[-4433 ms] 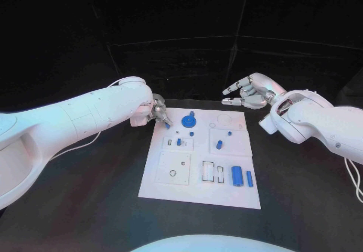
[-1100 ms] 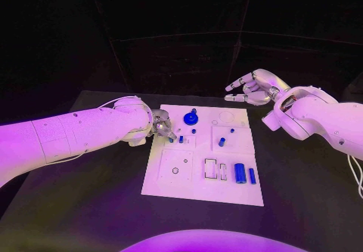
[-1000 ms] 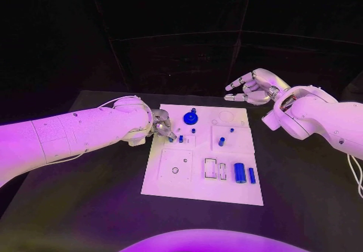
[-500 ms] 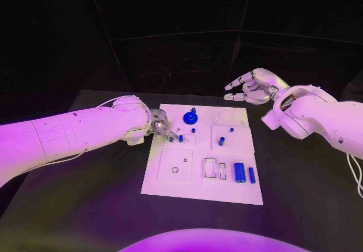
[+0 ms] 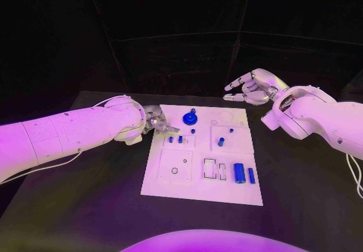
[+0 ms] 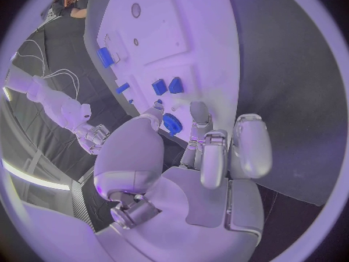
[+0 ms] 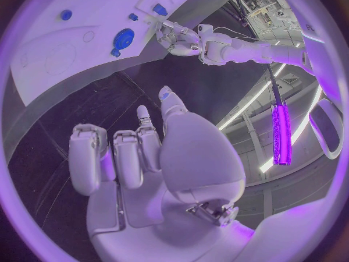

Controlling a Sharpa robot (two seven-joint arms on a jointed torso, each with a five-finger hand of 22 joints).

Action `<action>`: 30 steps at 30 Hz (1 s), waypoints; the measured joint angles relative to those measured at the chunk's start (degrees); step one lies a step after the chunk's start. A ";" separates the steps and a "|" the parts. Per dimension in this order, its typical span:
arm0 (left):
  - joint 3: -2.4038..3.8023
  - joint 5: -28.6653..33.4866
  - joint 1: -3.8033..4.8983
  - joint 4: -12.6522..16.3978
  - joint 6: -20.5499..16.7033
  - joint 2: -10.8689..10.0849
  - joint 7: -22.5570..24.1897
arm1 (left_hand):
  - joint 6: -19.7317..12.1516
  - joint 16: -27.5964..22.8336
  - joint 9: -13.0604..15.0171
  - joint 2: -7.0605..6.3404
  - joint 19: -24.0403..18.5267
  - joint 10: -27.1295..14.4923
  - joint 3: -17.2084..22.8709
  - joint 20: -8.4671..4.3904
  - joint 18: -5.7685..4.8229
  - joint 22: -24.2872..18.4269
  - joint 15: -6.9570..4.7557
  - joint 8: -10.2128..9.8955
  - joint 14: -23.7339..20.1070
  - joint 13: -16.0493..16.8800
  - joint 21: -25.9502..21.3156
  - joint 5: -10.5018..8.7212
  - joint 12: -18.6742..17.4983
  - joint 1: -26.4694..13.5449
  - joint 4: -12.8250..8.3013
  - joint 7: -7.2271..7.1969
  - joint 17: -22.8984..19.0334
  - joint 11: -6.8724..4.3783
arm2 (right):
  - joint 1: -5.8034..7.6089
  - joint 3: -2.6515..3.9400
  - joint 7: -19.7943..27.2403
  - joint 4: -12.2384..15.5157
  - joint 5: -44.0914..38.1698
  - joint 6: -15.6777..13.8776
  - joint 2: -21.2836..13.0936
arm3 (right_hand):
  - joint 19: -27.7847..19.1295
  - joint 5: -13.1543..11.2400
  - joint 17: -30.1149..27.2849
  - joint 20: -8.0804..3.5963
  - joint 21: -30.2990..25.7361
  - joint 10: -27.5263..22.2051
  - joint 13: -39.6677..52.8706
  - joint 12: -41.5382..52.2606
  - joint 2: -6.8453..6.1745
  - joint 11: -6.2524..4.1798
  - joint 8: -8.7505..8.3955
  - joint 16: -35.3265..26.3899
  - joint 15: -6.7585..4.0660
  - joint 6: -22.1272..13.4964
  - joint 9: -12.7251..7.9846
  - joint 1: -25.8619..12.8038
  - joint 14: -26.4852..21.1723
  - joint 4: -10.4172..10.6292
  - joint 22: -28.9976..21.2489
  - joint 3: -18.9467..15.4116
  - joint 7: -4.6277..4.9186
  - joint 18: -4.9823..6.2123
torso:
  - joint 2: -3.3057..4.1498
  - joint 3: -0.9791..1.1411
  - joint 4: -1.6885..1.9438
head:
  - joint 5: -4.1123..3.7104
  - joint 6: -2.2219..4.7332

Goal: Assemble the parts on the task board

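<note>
We see a black table (image 5: 91, 210) with a matte, bare top running out to its far edge, where it meets a dark backdrop (image 5: 174, 58) made of black panels; thin pale seams cross that backdrop and one upright seam divides it. In the right wrist view we find the room beyond: a bright violet light bar (image 7: 281, 135) standing upright, thin curved strips of white light (image 7: 250, 108) beside it, and a cluttered rack or shelf (image 7: 265, 9) further off. In the left wrist view we make out black curtain folds (image 6: 36, 128) and another pale light strip (image 6: 29, 177).
</note>
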 measured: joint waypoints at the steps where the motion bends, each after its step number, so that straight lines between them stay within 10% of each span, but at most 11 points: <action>1: -0.02 0.67 -0.05 0.06 -0.65 -0.11 0.80 | -0.36 -0.30 -0.01 0.38 -1.13 -1.08 -0.40 0.15 0.45 -1.83 0.38 0.01 -0.01 -0.64 -1.74 0.00 -0.71 0.55 0.07 0.36 0.00 0.24 | 0.00 0.00 0.00 -0.01 0.00 0.00 -0.01 | 0.00 0.00 0.00 0.00 0.00 0.00 0.00 0.00 0.00 0.00 0.00 0.00 0.00 0.00 0.00 0.00 0.00 0.00 0.00 0.00 0.00 0.00 | 0.00 0.01 0.00 | -0.02 0.02; 6: -0.05 4.91 -0.07 0.19 -4.26 -0.25 6.58 | -4.91 -16.07 -1.55 1.92 -15.52 -11.29 -3.24 2.28 5.81 -25.41 2.87 -0.63 -4.12 -4.46 -26.20 0.00 -6.33 6.97 -0.15 2.89 -8.04 2.95 | 0.00 0.00 -0.02 -0.05 0.00 -0.01 -0.03 | 0.00 0.00 0.00 0.00 0.00 0.00 0.00 0.00 0.00 0.00 0.00 0.00 0.00 0.00 0.00 0.00 0.00 0.00 0.00 0.00 0.00 -0.01 | 0.00 0.02 0.05 | -0.20 0.32; 9: -0.07 7.07 -0.04 0.01 -6.56 0.37 11.27 | -5.91 -27.12 -2.64 3.29 -18.66 -15.33 -1.90 3.40 5.80 -30.10 3.70 -0.73 -11.01 -6.92 -32.40 0.29 -9.14 14.41 -3.66 3.89 -20.25 3.89 | 0.00 0.00 -0.03 -0.11 0.00 -0.01 0.02 | 0.00 0.00 0.00 0.00 0.00 0.00 0.00 0.00 0.00 0.00 0.00 0.00 0.00 0.00 0.00 0.00 0.00 0.00 0.00 0.00 0.00 0.00 | 0.01 0.02 0.07 | -0.29 0.48; 15: -0.16 6.47 -0.05 -1.29 -10.68 2.96 19.56 | -5.91 -32.94 -6.38 3.23 -18.53 -17.73 3.13 3.72 5.80 -33.58 4.05 -3.60 -13.34 -12.30 -36.71 0.29 -13.86 24.59 -9.82 3.89 -26.90 4.12 | 0.00 0.00 -0.03 -0.24 0.01 -0.02 0.22 | 0.00 0.00 0.00 0.00 0.00 0.00 0.00 0.00 0.00 0.00 0.00 0.00 0.00 0.00 0.01 0.00 0.00 0.00 0.00 0.00 0.00 0.00 | 0.04 -0.01 -0.01 | -0.58 0.73; 22: -0.76 -0.91 -0.32 -3.79 -13.17 5.71 23.26 | -1.74 -34.14 -10.70 1.27 -17.42 -17.23 5.80 3.62 5.81 -35.19 3.72 -7.47 -13.02 -16.96 -38.21 0.29 -16.74 26.14 -12.48 3.69 -29.04 4.26 | 0.00 0.00 -0.03 -0.31 0.01 -0.01 0.39 | 0.00 0.00 0.00 0.00 0.00 0.00 0.00 0.00 0.00 0.00 0.00 0.00 0.00 0.00 0.01 0.00 0.00 0.00 0.00 0.00 0.00 0.00 | 0.07 -0.01 -0.10 | -0.94 1.04; 30: -1.35 -10.00 -0.58 -6.55 -13.24 9.01 23.44 | 3.49 -24.95 -15.44 -0.25 -13.38 -17.41 7.13 3.51 5.80 -35.08 3.93 -12.89 -7.55 -22.51 -37.41 0.29 -19.95 25.11 -13.81 3.36 -21.00 4.43 | 0.00 0.00 -0.02 -0.32 0.02 -0.02 0.67 | 0.00 0.21 -0.01 0.00 0.00 0.00 0.00 0.00 0.00 0.00 0.00 0.00 0.00 0.00 0.01 0.00 0.00 0.00 0.00 0.00 0.00 0.00 | 0.10 0.00 -0.14 | -1.15 1.10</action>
